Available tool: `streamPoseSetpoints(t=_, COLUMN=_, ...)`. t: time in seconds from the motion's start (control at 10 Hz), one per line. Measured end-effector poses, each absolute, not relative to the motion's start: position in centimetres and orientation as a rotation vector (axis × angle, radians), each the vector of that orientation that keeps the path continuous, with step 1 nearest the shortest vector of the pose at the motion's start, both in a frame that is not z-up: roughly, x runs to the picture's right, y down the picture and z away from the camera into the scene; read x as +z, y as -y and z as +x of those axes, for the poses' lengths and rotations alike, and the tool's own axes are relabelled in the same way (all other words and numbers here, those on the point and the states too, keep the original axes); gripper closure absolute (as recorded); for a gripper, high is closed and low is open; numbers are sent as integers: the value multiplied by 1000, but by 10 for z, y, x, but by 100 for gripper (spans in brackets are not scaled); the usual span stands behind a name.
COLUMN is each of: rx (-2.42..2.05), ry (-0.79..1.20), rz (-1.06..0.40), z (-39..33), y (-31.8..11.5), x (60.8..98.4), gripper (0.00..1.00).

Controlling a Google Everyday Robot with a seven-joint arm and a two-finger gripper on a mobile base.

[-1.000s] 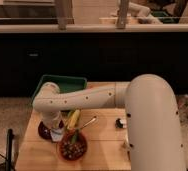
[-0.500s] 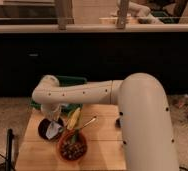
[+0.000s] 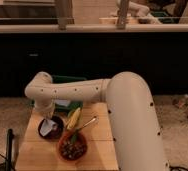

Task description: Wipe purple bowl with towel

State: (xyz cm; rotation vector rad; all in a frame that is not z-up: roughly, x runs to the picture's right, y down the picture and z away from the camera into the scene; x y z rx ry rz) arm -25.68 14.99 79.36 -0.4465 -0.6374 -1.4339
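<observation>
Gripper: the gripper (image 3: 48, 119) hangs over the bowl, below the arm's elbow; whether it is apart or together I cannot tell.
Towel: the towel (image 3: 48, 128) shows as a pale wad inside the bowl.
Purple bowl: the purple bowl (image 3: 51, 128) sits at 9 o'clock on the wooden table (image 3: 98, 145).
Step, done well: I'd judge small circles, pressed lightly, keeping the bowl from sliding.
Neighbours: corn cob at 3 o'clock of the bowl; red bowl (image 3: 72, 146) at 5 o'clock, both close.
Open room: bare wood toward 7 o'clock; the table's left edge is near.
</observation>
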Motion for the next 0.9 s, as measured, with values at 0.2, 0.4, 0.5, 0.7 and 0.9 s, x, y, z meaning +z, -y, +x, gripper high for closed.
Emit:
streamPoseSetpoints(t=0.2, rx=-1469, ry=660, rz=-435, z=-272, y=-154, x=787, gripper=100)
streamPoseSetpoints(t=0.4, rx=-1482, ry=674, rz=-425, z=-276, y=-159, x=776, gripper=100)
streamPoseSetpoints(t=0.5, rx=-1476, ry=681, rz=-422, z=-276, y=-161, x=769, gripper=100)
streamPoseSetpoints(t=0.7, rx=-1449, ry=684, rz=-424, z=-266, y=-165, x=759, gripper=100)
streamPoseSetpoints(t=0.9, rx=-1416, ry=676, rz=-427, z=-248, y=-166, x=751, gripper=100)
